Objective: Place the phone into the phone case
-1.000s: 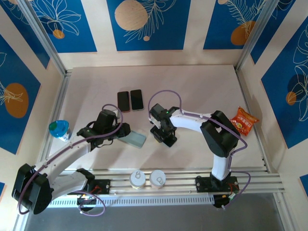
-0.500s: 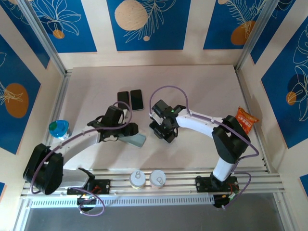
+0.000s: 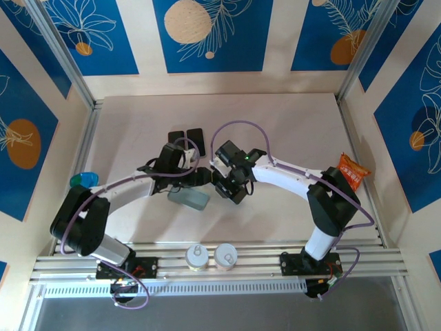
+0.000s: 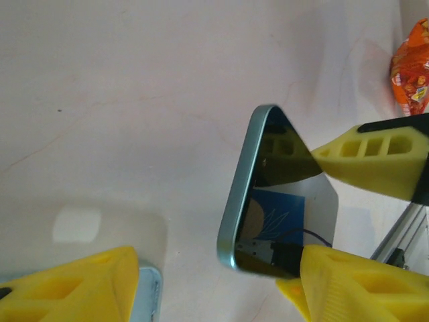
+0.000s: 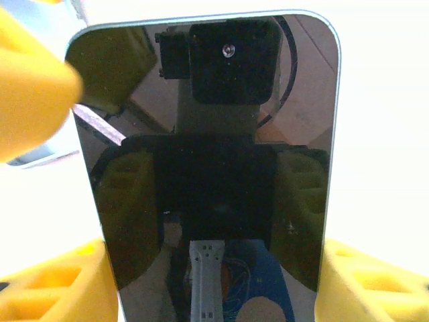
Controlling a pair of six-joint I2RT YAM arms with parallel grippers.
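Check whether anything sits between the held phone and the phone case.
No loose object does: bare table separates the phone, clamped in the right gripper, from the phone case. But the open left gripper hovers by the case, with one of its fingers above it, crowding the way in.

An orange snack bag (image 3: pixel 351 172) lies at 3 o'clock on the pale table (image 3: pixel 296 117), close to the side wall. At 9 o'clock a small blue and green thing (image 3: pixel 83 180) sits by the edge. Two round white lids (image 3: pixel 197 256) rest side by side on the metal rail (image 3: pixel 372 256) at 6 o'clock. Two flat black things (image 3: pixel 195 134) lie together toward 12 o'clock. The walls (image 3: pixel 207 34) are blue with white leaves
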